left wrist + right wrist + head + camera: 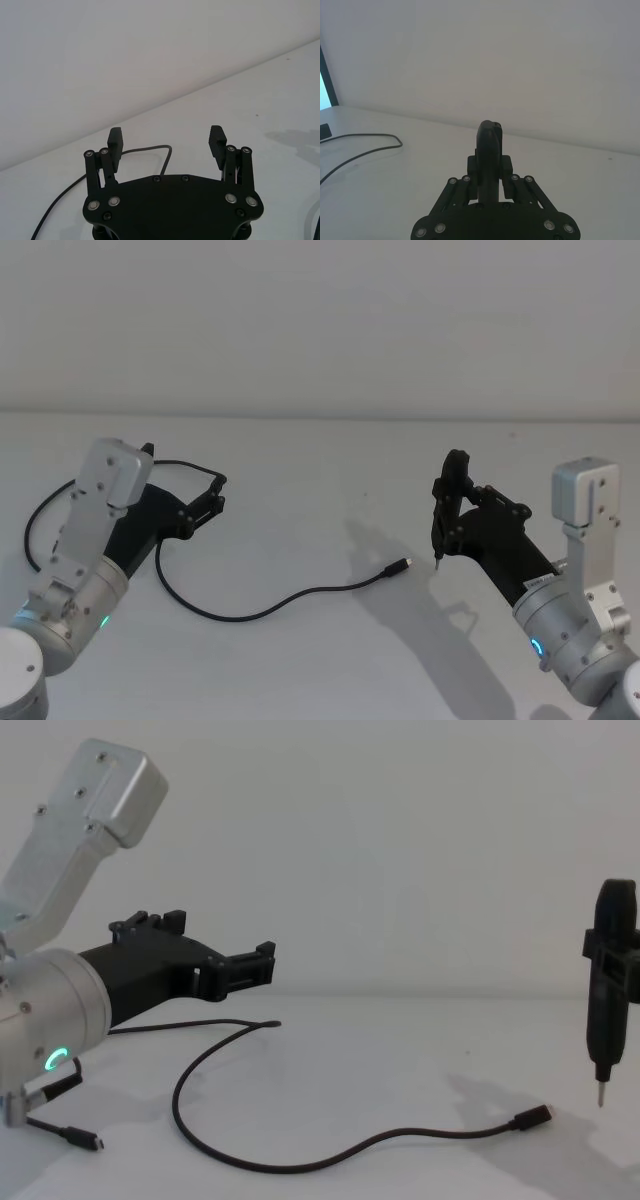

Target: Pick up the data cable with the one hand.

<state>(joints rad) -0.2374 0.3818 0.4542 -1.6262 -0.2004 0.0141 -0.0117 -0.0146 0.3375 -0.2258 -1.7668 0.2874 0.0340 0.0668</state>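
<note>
data cable lay ungrasped on the table; i read the left gripper open and empty above its loop, right gripper clamped on a slim tool.

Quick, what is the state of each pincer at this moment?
Left pincer: open, holding nothing.
Right pincer: closed on a slim black tool with a pointed tip.
</note>
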